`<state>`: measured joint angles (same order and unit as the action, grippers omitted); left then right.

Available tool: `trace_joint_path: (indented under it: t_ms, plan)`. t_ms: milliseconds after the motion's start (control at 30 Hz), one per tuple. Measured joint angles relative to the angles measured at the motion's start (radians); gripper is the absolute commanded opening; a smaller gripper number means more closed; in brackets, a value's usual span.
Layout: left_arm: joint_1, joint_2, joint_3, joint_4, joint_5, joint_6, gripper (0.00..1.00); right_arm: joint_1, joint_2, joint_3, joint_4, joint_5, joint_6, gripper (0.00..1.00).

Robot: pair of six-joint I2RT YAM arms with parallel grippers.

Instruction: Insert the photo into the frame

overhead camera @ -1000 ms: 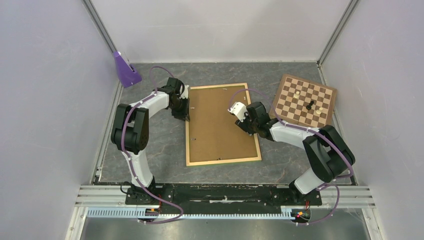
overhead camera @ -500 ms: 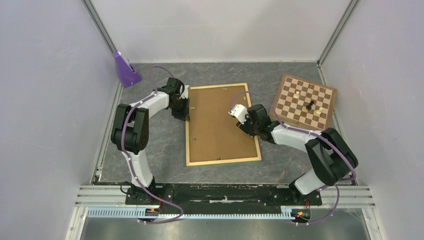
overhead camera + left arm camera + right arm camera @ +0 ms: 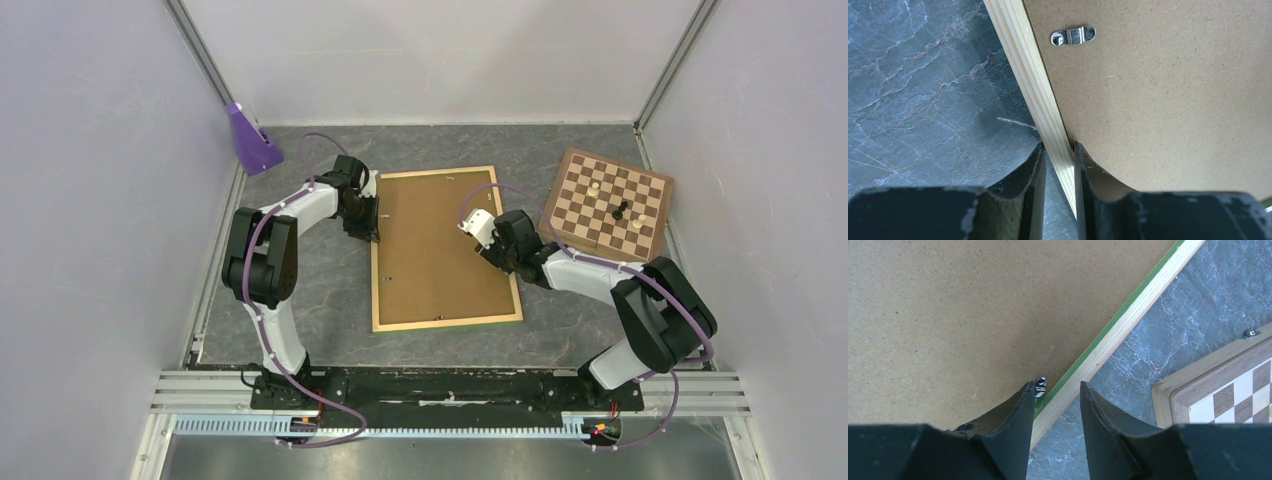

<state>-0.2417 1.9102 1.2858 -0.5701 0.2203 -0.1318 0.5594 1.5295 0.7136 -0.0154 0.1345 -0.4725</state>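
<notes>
Left pincer (image 3: 1058, 150) astride frame (image 3: 1025, 75) rail

Frame (image 3: 1110, 340) rail: pale wood, green edge. Backing panel (image 3: 948, 315): speckled brown. Chessboard (image 3: 1233, 390), right of right gripper (image 3: 1057, 387): brown-and-cream checks. Tabletop (image 3: 1198, 305): grey, marble-veined.

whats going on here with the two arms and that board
The frame lies face down on the table with a brown backing board in it. The left pincer is clamped on one long rail. The right pincer straddles the opposite rail beside a small metal clip, its jaws not closed on the rail.
</notes>
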Motion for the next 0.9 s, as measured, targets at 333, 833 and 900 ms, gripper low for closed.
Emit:
trace_joint_path:
  t_ms: [333,833,900]
  plan:
    - [0.0,0.0,0.0,0.0,0.0,0.001,0.02,-0.014,0.016,0.025,-0.029,-0.02,0.003,0.39]
    - [0.0,0.0,0.0,0.013,0.0,0.001,0.02,-0.101,0.039,0.06,-0.045,-0.132,0.014,0.48]
    - [0.0,0.0,0.0,0.013,0.0,0.001,0.02,-0.108,0.039,0.06,-0.046,-0.142,0.019,0.47]
